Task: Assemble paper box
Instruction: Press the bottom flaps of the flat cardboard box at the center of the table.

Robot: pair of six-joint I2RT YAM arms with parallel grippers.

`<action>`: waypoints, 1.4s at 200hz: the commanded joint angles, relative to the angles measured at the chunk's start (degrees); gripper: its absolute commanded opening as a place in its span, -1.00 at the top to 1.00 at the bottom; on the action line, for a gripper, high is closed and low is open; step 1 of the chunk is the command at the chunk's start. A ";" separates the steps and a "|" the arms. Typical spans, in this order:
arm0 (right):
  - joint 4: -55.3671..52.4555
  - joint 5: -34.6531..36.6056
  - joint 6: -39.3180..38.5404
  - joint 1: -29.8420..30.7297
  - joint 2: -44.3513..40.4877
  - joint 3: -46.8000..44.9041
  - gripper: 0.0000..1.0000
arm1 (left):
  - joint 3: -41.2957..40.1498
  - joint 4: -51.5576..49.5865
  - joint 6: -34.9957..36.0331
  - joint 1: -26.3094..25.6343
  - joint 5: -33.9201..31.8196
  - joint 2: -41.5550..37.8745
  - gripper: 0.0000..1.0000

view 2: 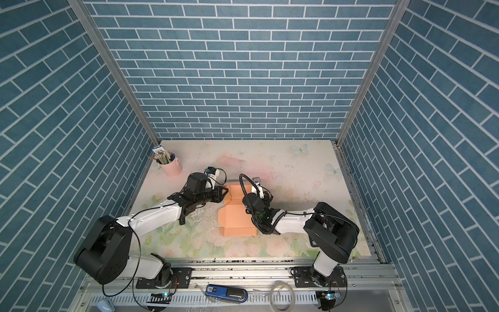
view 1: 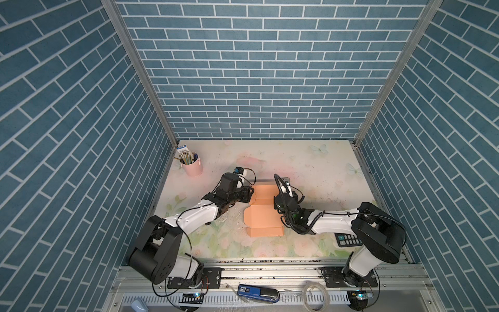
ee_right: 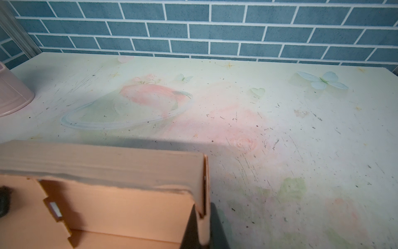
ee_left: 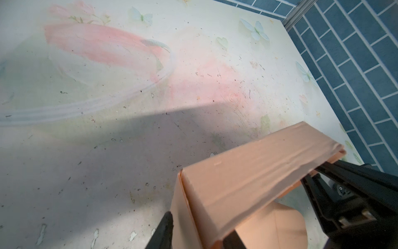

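Left arm stretched from the desk's near-left corner toward its middle, left gripper jaws astride a paper box wall, grip unclear; right arm folded in from the near-right corner, right gripper clamped on the opposite wall

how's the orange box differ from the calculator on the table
The box is peach-orange card, half folded with a far wall raised, sitting mid-table. The calculator is black with keys, lies flat near the front edge, and is partly hidden under the right arm. Both rest on the table.
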 commanded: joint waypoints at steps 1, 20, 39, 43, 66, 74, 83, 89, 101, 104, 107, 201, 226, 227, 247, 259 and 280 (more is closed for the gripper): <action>0.80 -0.13 1.90 -0.10 0.34 1.48 1.00 | 1.73 1.02 1.40 -0.37 -0.76 1.52 0.38; 1.00 -0.38 1.69 -0.08 0.39 1.46 1.00 | 2.34 1.21 1.62 -1.16 -2.01 2.23 0.40; 1.11 -0.56 1.59 -0.04 0.38 1.54 1.00 | 2.33 2.07 1.38 -1.78 -3.45 2.49 0.45; 1.11 -0.55 1.60 -0.08 0.42 1.61 1.00 | 2.38 2.22 1.37 -1.90 -3.81 2.59 0.46; 1.11 -0.58 1.42 -0.08 0.21 1.39 1.00 | 2.29 2.91 1.00 -2.44 -5.44 2.62 0.52; 1.11 -0.58 1.49 -0.08 0.20 1.42 1.00 | 2.14 3.27 0.86 -2.62 -5.97 2.48 0.51; 1.11 -0.59 1.42 -0.06 0.25 1.33 1.00 | 1.96 3.68 0.60 -2.86 -6.64 2.37 0.51; 1.12 -0.55 1.47 -0.08 0.15 1.32 1.00 | 1.77 3.97 0.49 -2.96 -7.11 2.20 0.51; 1.15 -0.50 1.42 -0.08 0.11 1.36 1.00 | 1.15 5.10 0.12 -3.28 -7.99 1.68 0.51; 1.18 -0.57 1.42 -0.08 0.11 1.33 1.00 | 1.01 5.42 0.07 -3.32 -8.36 1.53 0.51; 1.20 -0.60 1.47 -0.10 0.12 1.30 1.00 | 0.84 5.70 -0.02 -3.40 -8.63 1.41 0.52; 1.65 -1.11 1.51 -0.08 -0.04 1.03 1.00 | -2.87 12.99 -0.12 -4.95 -12.96 0.59 0.48; 1.66 -1.11 1.60 -0.08 -0.11 0.95 1.00 | -3.05 13.61 0.08 -5.25 -13.50 0.99 0.53; 1.65 -1.11 1.60 -0.08 -0.13 0.98 1.00 | -3.03 13.65 0.09 -5.25 -13.51 1.01 0.53; 1.67 -0.95 1.69 -0.09 -0.24 0.84 1.00 | -2.92 13.61 0.55 -5.67 -14.09 1.47 0.59; 1.77 -0.99 1.77 -0.13 -0.40 0.84 1.00 | -2.87 13.57 0.88 -5.96 -14.46 1.56 0.63; 1.80 -1.02 1.85 -0.08 -0.59 0.78 1.00 | -2.58 13.10 1.36 -6.48 -15.59 1.65 0.77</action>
